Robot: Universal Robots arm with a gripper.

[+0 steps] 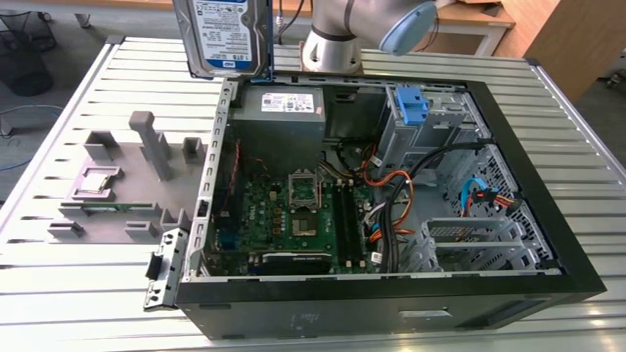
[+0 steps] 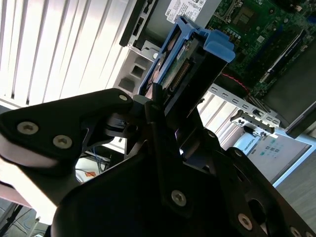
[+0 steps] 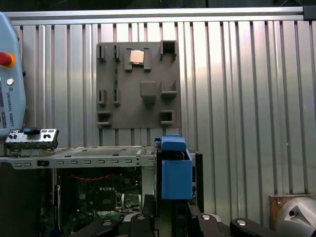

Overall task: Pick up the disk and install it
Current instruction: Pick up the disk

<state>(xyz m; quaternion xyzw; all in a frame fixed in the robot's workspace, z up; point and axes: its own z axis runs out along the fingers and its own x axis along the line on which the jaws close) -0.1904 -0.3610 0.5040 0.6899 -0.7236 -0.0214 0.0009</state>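
Held by the gripper point(image 2: 173, 104), the disk point(image 1: 223, 33) hangs clear above the open case point(image 1: 391, 297); inside, cables point(image 1: 399, 196) crowd the space between the blue latch point(image 1: 412, 108) and the drive cage point(image 1: 470, 238).

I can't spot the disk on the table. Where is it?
The disk hangs in the gripper at the exterior view's top, above a corner of the computer case by the grey power supply.

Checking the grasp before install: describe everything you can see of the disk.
The disk is a flat silver metal drive with a white-and-blue label, framed by a blue plastic rail bracket. It hangs upright in the air above the edge of the open computer case, touching nothing but the gripper, which clamps its end.
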